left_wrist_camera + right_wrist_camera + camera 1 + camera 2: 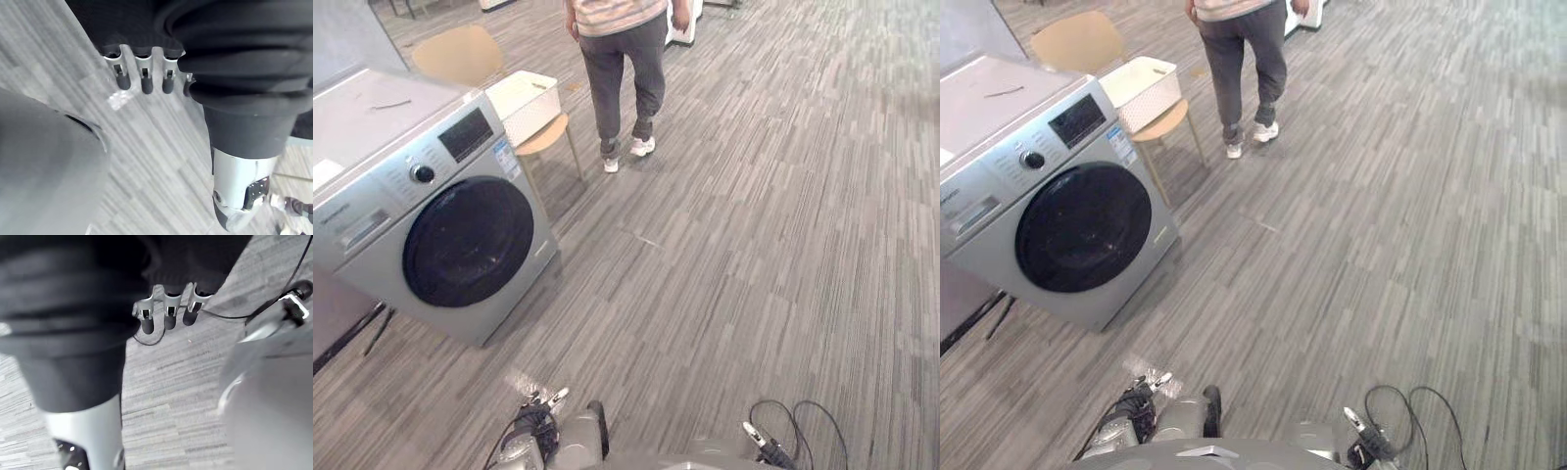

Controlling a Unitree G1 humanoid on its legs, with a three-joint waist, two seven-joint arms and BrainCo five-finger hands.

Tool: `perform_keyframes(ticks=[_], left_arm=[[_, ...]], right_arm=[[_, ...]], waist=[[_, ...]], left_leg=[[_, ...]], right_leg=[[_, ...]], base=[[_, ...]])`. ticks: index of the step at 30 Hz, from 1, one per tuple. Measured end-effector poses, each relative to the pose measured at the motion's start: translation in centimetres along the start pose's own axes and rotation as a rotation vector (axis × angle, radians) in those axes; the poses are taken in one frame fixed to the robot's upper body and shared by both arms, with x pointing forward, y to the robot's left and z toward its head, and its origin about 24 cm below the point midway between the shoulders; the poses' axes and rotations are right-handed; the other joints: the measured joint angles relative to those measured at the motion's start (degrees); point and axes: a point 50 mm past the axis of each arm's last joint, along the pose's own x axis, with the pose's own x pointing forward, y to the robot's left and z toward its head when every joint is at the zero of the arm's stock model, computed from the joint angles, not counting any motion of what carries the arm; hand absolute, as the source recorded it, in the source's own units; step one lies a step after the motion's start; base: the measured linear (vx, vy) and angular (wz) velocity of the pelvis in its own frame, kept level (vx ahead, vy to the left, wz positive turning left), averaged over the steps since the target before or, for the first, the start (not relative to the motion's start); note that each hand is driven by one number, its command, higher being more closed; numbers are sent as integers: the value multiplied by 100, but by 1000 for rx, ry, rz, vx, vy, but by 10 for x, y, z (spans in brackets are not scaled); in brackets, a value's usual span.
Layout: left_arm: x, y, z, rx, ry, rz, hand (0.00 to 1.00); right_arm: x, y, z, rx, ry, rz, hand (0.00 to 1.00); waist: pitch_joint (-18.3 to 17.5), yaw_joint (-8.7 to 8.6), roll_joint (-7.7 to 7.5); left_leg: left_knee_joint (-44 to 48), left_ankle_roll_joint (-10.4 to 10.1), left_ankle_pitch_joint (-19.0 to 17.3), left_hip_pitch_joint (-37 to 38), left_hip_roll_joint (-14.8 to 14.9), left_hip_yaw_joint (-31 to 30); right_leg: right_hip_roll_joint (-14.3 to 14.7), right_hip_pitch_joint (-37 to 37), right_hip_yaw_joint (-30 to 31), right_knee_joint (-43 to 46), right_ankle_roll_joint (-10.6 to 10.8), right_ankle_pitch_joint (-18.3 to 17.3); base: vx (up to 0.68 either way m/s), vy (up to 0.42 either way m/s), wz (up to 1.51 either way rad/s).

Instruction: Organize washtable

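Nearest, left hand point(145, 73) and right hand point(168, 313) hang empty, fingers straight, over grey striped floor point(754, 245) short of the washing machine point(460, 225), whose door is closed. At its far side, a white basket point(524, 98) sits on a wooden chair point(460, 51). Beyond that stands a person point(622, 59).

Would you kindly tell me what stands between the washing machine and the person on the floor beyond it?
A wooden chair carrying a white basket stands between the washing machine and the person; both eye views show it.
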Motion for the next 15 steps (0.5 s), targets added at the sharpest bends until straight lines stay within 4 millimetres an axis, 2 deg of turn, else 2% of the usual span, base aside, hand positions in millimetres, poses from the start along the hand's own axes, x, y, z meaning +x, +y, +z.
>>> perform_keyframes(ticks=[1,3,4,5,6,7,8,9,10,11,12,13,14,15], left_arm=[[-1,0,-8,28,41,-6,0],[-2,-2,-12,40,56,-16,0],[-3,-4,-16,56,75,-26,0],[-3,-5,-16,63,75,-31,0],[-3,-6,-17,63,82,-36,0],[-3,-7,-19,70,94,-41,0],[-2,-9,-20,88,105,-49,0],[-2,-9,-21,91,113,-54,0],[-3,-10,-24,66,121,-49,0],[-5,-8,-29,41,134,-39,0],[-7,-4,-32,-27,135,-10,0],[-6,-5,-30,-68,126,1,0],[-7,-5,-32,-84,129,4,0],[-9,-6,-37,-127,136,13,0]], right_arm=[[-1,-1,-2,-23,5,5,0],[0,2,1,-37,-8,25,0],[-1,1,3,-41,-23,28,0],[-1,-1,3,-42,-23,25,0],[-2,-4,2,-42,-20,24,0],[-2,-6,0,-38,-14,18,0],[-4,-13,-5,-11,-1,-6,0],[-7,-25,-14,25,26,-48,0],[-10,-35,-21,50,56,-82,0],[-12,-41,-26,58,71,-101,0],[-14,-44,-31,61,91,-111,0],[-15,-46,-33,106,95,-125,0],[-15,-50,-33,123,93,-139,0],[-17,-57,-32,138,87,-160,0]], waist=[[-90,-37,130],[-52,-22,249],[-55,-67,337],[-61,-88,366],[-52,-156,393],[-29,-220,436],[-19,-231,446],[-19,-243,446],[-30,-285,477],[-47,-332,514],[-80,-343,500],[-68,-347,601],[-65,-350,713],[-38,-317,939]], left_leg=[[-361,48,-131,482,96,118],[-967,8,-99,1109,175,257],[-1303,5,-98,1446,278,373],[-1428,7,-104,1573,317,426],[-1677,16,-138,1795,361,472],[-1805,-55,-204,1919,404,506],[-1914,-113,-303,2050,402,626],[-1935,-254,-478,2248,385,633],[-1908,-250,-606,2412,417,626],[-1856,-220,-648,2503,441,617],[-1094,-46,-771,2325,542,665],[460,-38,-746,1798,871,646],[1309,-62,-580,1469,1103,591],[2851,-52,135,842,1600,340]], right_leg=[[11,-397,85,471,162,-186],[171,-762,-145,361,131,-831],[321,-1017,-420,-122,149,-1160],[399,-1154,-578,-442,154,-1240],[519,-1452,-881,-1225,177,-1253],[607,-1599,-1126,-2040,280,-1129],[666,-1689,-1360,-3227,299,-677],[668,-1809,-1386,-3895,219,-215],[675,-1845,-1294,-3803,104,152],[713,-1845,-1231,-3601,-12,310],[701,-1915,-1115,-3131,-184,24],[795,-1747,-1098,-3020,-226,-284],[918,-1619,-1133,-3023,-263,-425],[1226,-1286,-1180,-3047,-318,-727]], base=[[-139,107,-38],[-208,14,-54],[-324,-60,-46],[-369,-66,-42],[-129,-46,-22],[117,2,-15],[281,14,4],[359,-39,9],[359,-89,17],[551,-139,8],[529,-215,-7],[441,-248,-17],[337,-306,-31],[425,-248,-50]])
